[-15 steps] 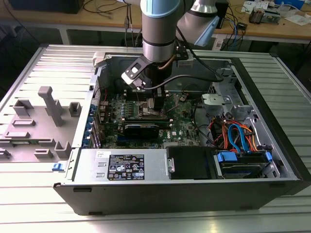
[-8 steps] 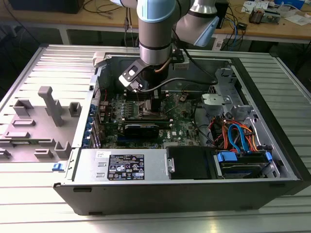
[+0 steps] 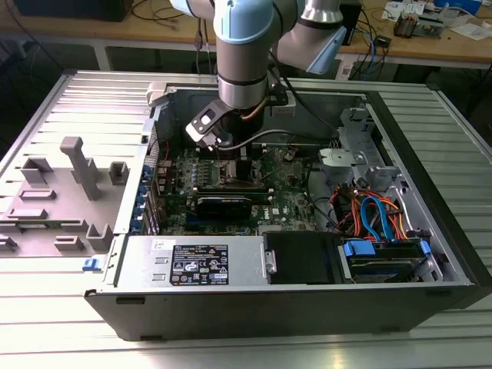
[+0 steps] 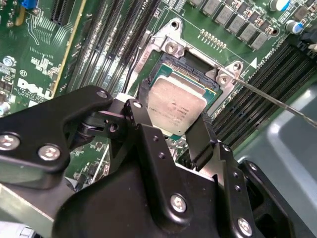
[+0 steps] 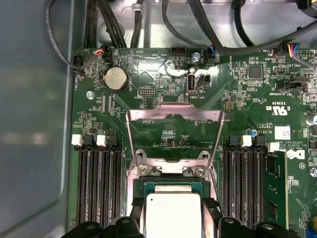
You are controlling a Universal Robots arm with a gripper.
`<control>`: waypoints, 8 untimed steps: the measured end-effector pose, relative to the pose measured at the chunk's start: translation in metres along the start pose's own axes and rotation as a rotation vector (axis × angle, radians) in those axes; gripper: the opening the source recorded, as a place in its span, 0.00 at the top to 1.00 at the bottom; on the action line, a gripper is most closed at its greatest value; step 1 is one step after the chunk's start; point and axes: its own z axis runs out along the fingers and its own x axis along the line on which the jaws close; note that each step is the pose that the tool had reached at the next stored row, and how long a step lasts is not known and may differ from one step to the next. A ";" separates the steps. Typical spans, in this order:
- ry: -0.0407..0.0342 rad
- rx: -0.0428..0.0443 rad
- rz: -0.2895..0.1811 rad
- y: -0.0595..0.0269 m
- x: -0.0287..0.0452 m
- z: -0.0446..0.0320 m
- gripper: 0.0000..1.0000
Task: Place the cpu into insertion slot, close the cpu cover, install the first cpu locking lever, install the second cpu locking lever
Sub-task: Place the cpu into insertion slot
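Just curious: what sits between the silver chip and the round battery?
The open cpu cover, between cpu and battery, in the first wrist view.

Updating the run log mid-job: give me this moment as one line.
pincer: shut on cpu | cpu: at insertion slot, seating unclear | cpu cover: open

In the first wrist view the cpu (image 5: 173,214) glares almost white, its top washed out, while the green board (image 5: 163,134) around it is evenly lit and sharp; the grey case wall (image 5: 34,129) farther from the cpu is a soft blur. In the exterior view the ribbed table (image 3: 46,323) well away from the cpu shines bright; the case interior (image 3: 296,192) around it lies dimmer, shaded.
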 end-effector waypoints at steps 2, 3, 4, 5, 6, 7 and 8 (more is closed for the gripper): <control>-0.0002 0.0001 0.000 -0.0005 -0.0001 0.0013 0.46; 0.0000 0.0000 0.000 -0.0006 0.0000 0.0019 0.46; 0.0000 0.0000 0.000 -0.0008 0.0000 0.0024 0.46; -0.0001 0.0001 0.000 -0.0011 0.0000 0.0028 0.46; -0.0001 0.0001 0.001 -0.0012 -0.0001 0.0031 0.46; 0.0000 0.0000 0.002 -0.0013 0.0000 0.0036 0.46; -0.0001 0.0000 0.003 -0.0013 0.0000 0.0039 0.46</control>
